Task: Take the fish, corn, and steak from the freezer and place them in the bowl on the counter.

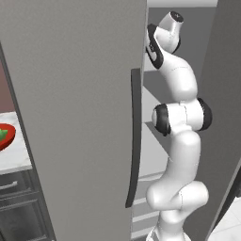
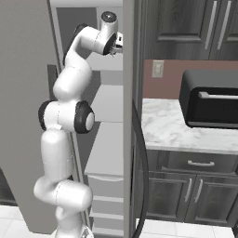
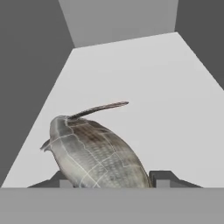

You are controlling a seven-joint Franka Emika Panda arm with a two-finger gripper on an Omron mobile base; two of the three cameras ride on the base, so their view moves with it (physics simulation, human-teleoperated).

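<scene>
Grey fish (image 3: 98,157) on pale freezer shelf (image 3: 144,87), between half-open end effector (image 3: 111,180) fingertips.

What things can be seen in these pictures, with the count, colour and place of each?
freezer: one, light grey, door open, dark handle.
fish: one, grey-brown and scaly, on a pale freezer shelf, between the fingertips.
bowl: one, red, something green inside, on the counter.
counter: white marble, on dark-grey cabinets, left of the freezer.
toaster oven: one, black, on a second marble counter, right of the freezer.
wall socket: one, pale, on the reddish wall.
arm: one, white, reaching into the freezer.
gripper: one, dark tips either side of the fish.
</scene>
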